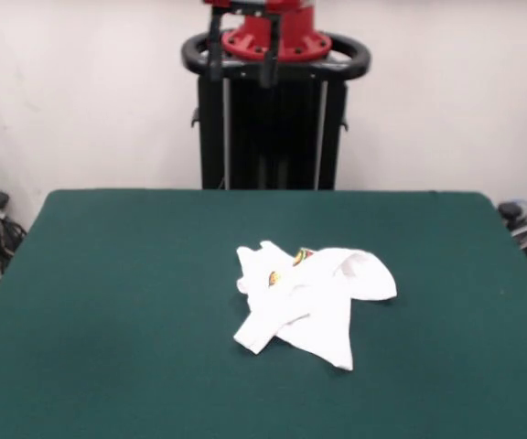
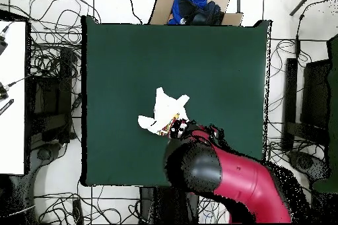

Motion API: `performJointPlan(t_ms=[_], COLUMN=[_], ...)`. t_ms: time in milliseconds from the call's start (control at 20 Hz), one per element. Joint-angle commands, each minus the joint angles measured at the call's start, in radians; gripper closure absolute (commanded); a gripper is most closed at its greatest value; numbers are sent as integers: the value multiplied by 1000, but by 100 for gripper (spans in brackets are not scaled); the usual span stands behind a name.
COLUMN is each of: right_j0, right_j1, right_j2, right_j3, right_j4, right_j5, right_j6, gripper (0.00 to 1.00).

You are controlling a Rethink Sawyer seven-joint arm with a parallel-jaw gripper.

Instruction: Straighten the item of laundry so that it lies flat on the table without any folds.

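Observation:
The item of laundry (image 1: 314, 297) is a small white shirt lying crumpled and folded over itself near the middle of the dark green table (image 1: 108, 302). A bit of coloured print shows at its top edge. In the overhead view the item of laundry (image 2: 164, 111) lies on the table (image 2: 132, 51) partly under the red arm. My gripper (image 1: 241, 69) hangs high at the top of the front view, well above the table and clear of the shirt. Its two dark fingers stand apart with nothing between them, so it is open. From overhead the gripper (image 2: 181, 128) shows at the shirt's edge.
A cardboard box (image 2: 228, 11) holding blue and dark cloth stands past the table's far edge in the overhead view. Cables lie on the floor around the table. A white surface (image 2: 12, 97) stands at the left.

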Motion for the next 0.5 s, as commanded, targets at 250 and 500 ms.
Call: performJointPlan(t_ms=[250, 500], right_j0=[-184, -248], right_j1=[140, 198], right_j2=[329, 427], right_j3=[-85, -85], right_j4=[-58, -100], right_j5=[27, 17], right_j6=[-251, -265], gripper=[0, 0])
